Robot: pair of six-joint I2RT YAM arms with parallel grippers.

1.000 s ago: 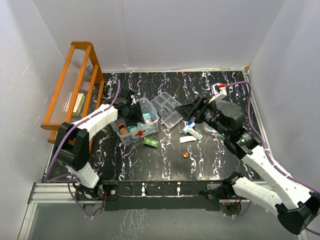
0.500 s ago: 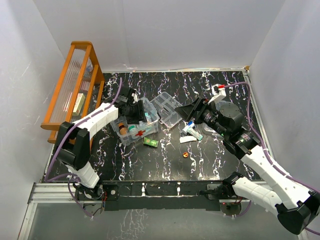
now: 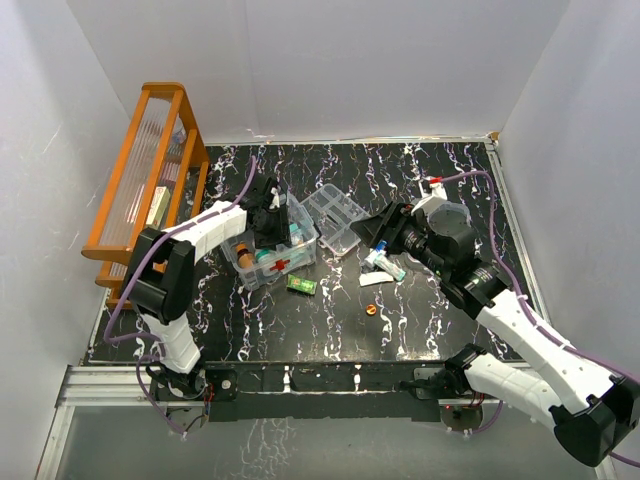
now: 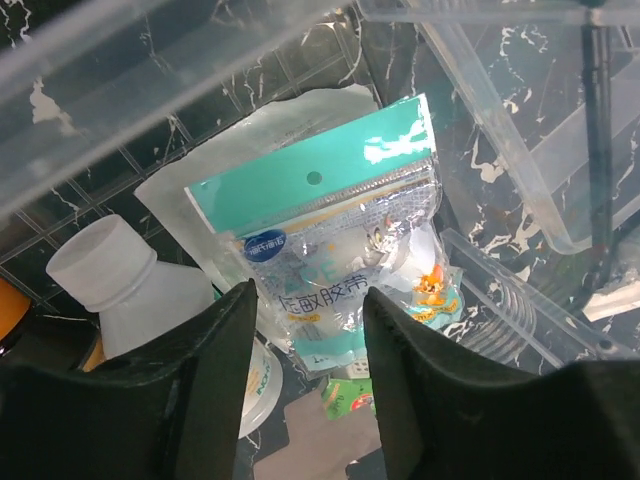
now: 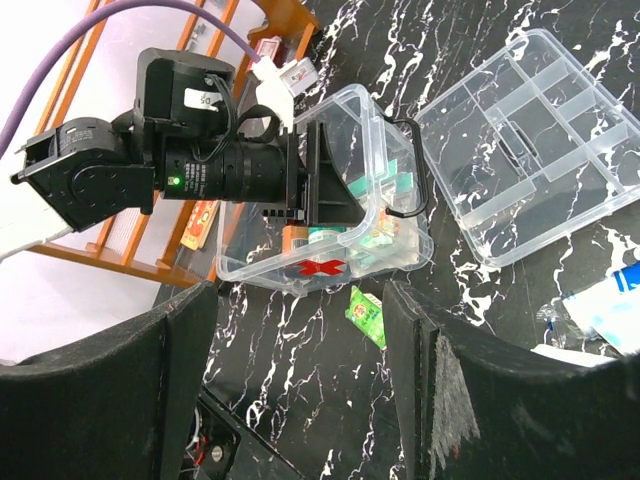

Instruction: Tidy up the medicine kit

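Lying in the clear box (image 5: 320, 268): teal packet (image 4: 340, 250); white bottle (image 4: 120, 290).

Open lane running along the near edge of the tabletop (image 3: 300, 335). Obstacles: clear box (image 3: 283, 267) and divided tray (image 3: 338, 222) occupying the centre, orange rack (image 3: 150, 170) walling the left edge, loose packets (image 3: 385, 265) cluttering beside the tray.

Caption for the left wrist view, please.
Left end effector open above a teal sachet and white bottle inside the clear kit box.

A robot lab cell: white walls (image 3: 330, 70) boxing a marbled table (image 3: 330, 335) (aluminium-framed).
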